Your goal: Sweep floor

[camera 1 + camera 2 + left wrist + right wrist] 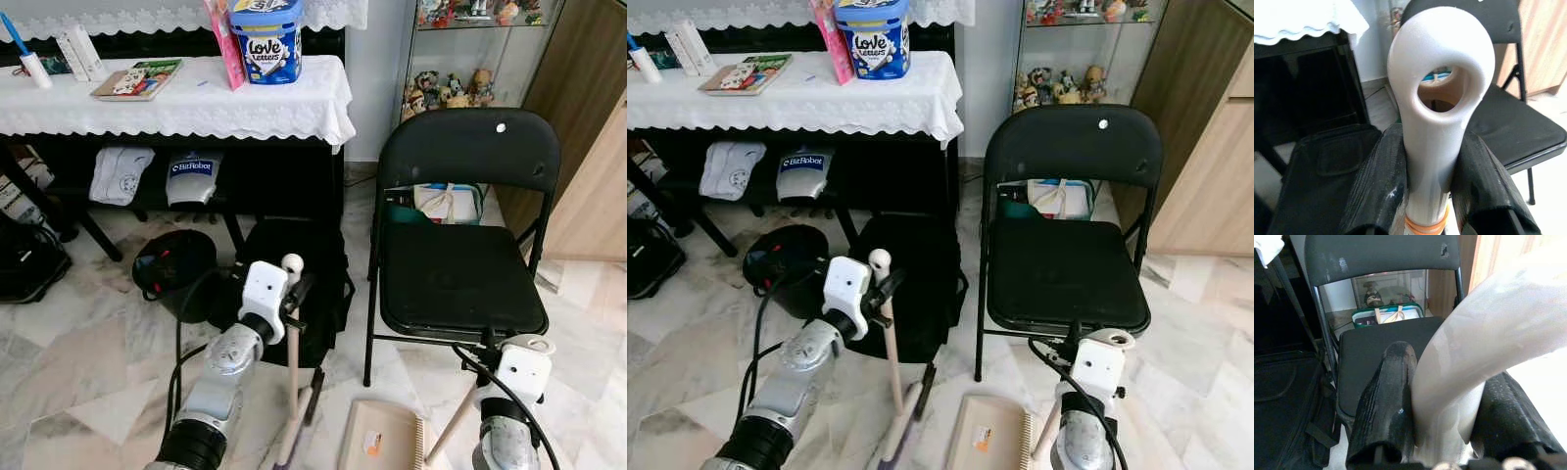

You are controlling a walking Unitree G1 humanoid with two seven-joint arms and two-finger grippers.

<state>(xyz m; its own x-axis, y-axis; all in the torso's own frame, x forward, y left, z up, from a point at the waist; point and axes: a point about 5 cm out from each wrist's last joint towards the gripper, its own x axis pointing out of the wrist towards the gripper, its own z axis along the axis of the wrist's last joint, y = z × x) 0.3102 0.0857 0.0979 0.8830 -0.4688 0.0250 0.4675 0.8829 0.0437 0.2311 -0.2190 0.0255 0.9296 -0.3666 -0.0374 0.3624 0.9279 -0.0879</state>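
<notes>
My left gripper (pixel 297 294) is shut on the broom handle (pixel 292 354), a pale wooden stick with a white looped top (pixel 1442 93). The stick runs down toward the marble floor (pixel 88 362) in front of me. My right gripper (pixel 490 345) is shut on the dustpan handle (pixel 453 419), whose white top (pixel 1488 347) sits between the black fingers (pixel 1388 396). The beige dustpan (pixel 380 437) lies flat on the floor at the lower middle, with a comb edge on its right side.
A black folding chair (pixel 460 264) stands just ahead on the right. A black bag (pixel 294 255) and a black bin (pixel 176 269) sit ahead by a table with a white lace cloth (pixel 176 103). A wooden cabinet (pixel 588 127) is at the right.
</notes>
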